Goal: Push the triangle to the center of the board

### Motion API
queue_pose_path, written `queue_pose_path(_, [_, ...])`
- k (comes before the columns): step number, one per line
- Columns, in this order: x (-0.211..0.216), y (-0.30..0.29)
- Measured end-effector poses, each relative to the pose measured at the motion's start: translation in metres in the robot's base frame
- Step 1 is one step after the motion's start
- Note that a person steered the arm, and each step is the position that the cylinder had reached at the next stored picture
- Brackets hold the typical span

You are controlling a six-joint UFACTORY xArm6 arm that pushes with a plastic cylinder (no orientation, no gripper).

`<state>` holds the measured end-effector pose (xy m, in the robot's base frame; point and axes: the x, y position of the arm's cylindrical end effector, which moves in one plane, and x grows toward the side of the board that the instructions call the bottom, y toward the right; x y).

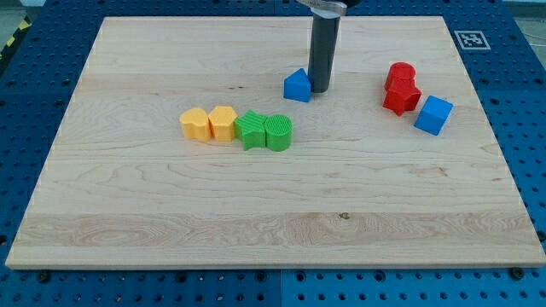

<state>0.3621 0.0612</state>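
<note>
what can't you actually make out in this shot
- Camera view: the rod's upper part and the arm are cut off by the view's top edge.
- Whether my tip touches the blue triangle just to its left: too close to tell.
- The two red blocks overlap, so their shapes are unclear.
- The board: its corner marker is too small to read.

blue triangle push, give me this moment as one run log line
step: push triangle to center | my tip: touching right side of blue triangle | triangle: above center of board, not there yet
</note>
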Motion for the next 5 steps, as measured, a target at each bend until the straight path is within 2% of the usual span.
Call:
queue_pose_path(3, [-0.001,-0.012])
queue_pose_path(5, [-0.001,-0.043])
